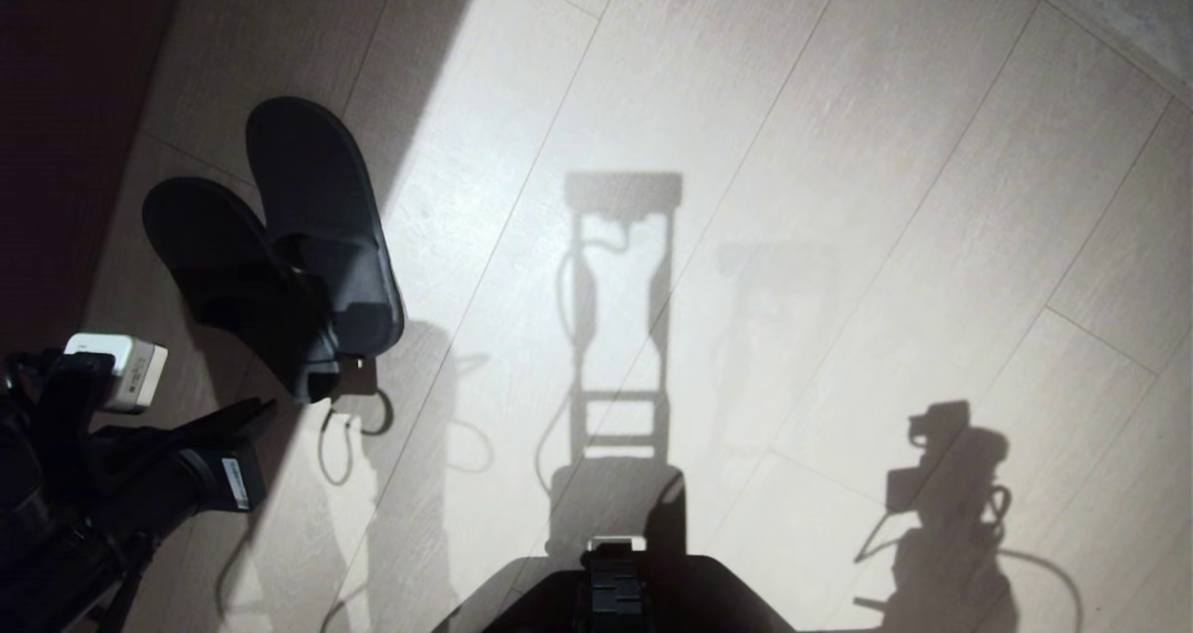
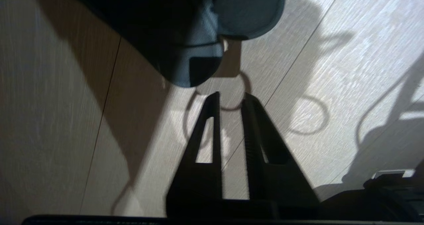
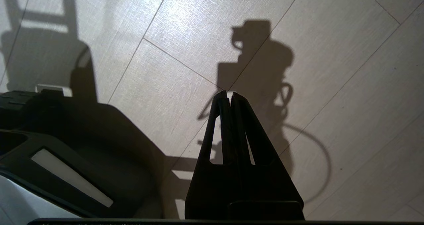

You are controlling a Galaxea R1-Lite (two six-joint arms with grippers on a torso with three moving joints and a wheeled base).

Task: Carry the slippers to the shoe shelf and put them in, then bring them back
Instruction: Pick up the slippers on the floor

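The slippers, grey-blue fabric, lie side by side on the floor at the left, one (image 1: pixel 322 213) partly overlapping the other (image 1: pixel 210 251). The left wrist view shows their near ends (image 2: pixel 195 49) just beyond the fingertips. My left gripper (image 1: pixel 261 414) (image 2: pixel 231 97) reaches in from the lower left, a short way from the slippers and not touching them. It is open by a narrow gap with only floor between the fingers. My right gripper (image 3: pixel 229 93) hangs shut and empty over bare floor, outside the head view. The shoe shelf is out of view.
Pale wood-plank floor (image 1: pixel 792 195) spreads ahead and to the right, crossed by my own shadows. A dark surface (image 1: pixel 56 102) borders the far left beside the slippers. My base (image 1: pixel 615 586) (image 3: pixel 66 145) sits at the near edge.
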